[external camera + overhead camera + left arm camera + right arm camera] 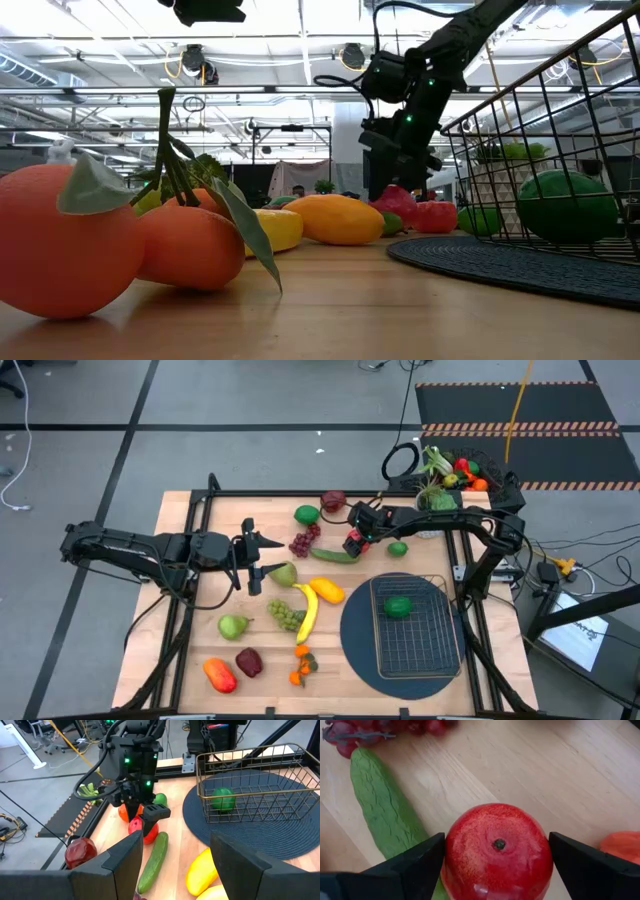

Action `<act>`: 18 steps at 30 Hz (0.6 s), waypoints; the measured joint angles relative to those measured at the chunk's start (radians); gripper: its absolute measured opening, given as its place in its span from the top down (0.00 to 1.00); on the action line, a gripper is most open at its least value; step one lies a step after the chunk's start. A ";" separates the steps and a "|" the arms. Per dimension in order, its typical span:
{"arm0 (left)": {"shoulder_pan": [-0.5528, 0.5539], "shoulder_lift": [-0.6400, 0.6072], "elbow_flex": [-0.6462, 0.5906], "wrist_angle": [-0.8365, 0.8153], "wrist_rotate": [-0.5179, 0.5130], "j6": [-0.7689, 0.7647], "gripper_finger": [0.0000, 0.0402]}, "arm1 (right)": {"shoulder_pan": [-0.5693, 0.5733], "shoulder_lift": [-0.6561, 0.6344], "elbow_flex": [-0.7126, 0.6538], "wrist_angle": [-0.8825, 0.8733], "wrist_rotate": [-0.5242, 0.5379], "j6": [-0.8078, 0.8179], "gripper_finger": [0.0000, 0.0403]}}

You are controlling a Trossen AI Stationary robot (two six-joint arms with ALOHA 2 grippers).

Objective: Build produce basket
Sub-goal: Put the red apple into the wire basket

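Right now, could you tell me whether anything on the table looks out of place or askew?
Nothing stands out. The produce lies loose on the table, one green fruit sits in the upright basket, and the right claw straddles a red fruit.

Right gripper (pixel 496 865) points down at the table's far middle, fingers spread wide. Left gripper (pixel 255 555) hovers at mid-table, fingers apart, holding nothing.

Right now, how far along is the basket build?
Done: one green fruit lies in the basket. In hand: right gripper straddles a red fruit beside the cucumber, jaws open. Left: banana, grapes, oranges and more on the table.
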 joint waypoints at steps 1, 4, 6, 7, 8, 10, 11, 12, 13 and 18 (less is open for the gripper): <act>0.000 0.000 0.000 0.000 0.000 0.001 0.43 | 0.000 -0.005 -0.001 -0.002 -0.002 0.000 0.18; 0.000 0.000 0.000 0.000 0.000 0.001 0.43 | 0.000 -0.024 -0.002 -0.005 -0.004 0.001 0.21; 0.000 0.000 0.000 0.000 0.000 0.005 0.43 | 0.002 -0.039 -0.002 -0.002 -0.004 0.005 0.21; 0.000 0.000 0.000 0.000 0.000 0.006 0.43 | 0.004 -0.048 -0.002 -0.005 -0.004 0.005 0.21; 0.000 0.000 0.000 0.000 0.000 0.006 0.43 | 0.007 -0.057 -0.002 -0.007 -0.004 0.004 0.21; 0.000 0.000 0.000 0.000 0.000 0.006 0.43 | 0.014 -0.083 -0.002 -0.006 -0.004 0.004 0.21; 0.000 0.000 0.000 0.000 0.000 0.006 0.43 | 0.019 -0.103 -0.002 -0.006 -0.005 0.004 0.21; 0.000 0.000 0.000 0.000 0.000 0.006 0.43 | 0.025 -0.124 -0.002 -0.007 -0.004 0.006 0.21; 0.000 0.000 0.000 0.000 0.000 0.006 0.43 | 0.033 -0.145 -0.002 -0.007 -0.004 0.009 0.21; 0.000 0.000 0.000 -0.001 0.000 0.006 0.43 | 0.093 -0.267 -0.002 -0.053 -0.003 0.048 0.21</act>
